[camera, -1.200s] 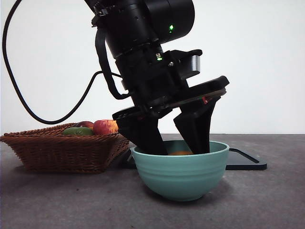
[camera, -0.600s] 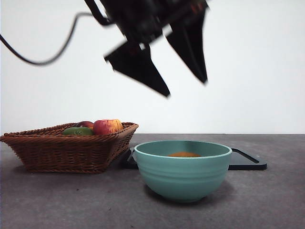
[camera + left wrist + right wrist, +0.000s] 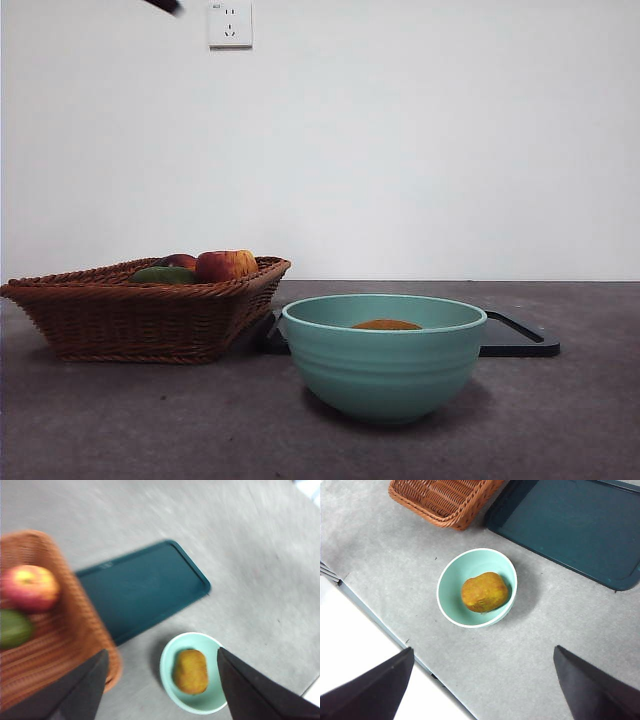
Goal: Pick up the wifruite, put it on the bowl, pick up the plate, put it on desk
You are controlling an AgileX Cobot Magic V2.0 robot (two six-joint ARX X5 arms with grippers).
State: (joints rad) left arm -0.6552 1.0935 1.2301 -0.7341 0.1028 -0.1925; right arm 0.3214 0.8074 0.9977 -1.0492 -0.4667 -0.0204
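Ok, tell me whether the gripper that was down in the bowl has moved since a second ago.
Yes. It rose up and away from the bowl, leaving the wifruite inside; only a dark tip shows at the front view's top edge.

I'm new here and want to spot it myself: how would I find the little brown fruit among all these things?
Start at the round teal bowl on the grey desk, in front of the wicker basket and dark tray. The wifruite lies alone inside it: dull tan-brown and oval, unlike the red-yellow apple and green fruit in the basket.
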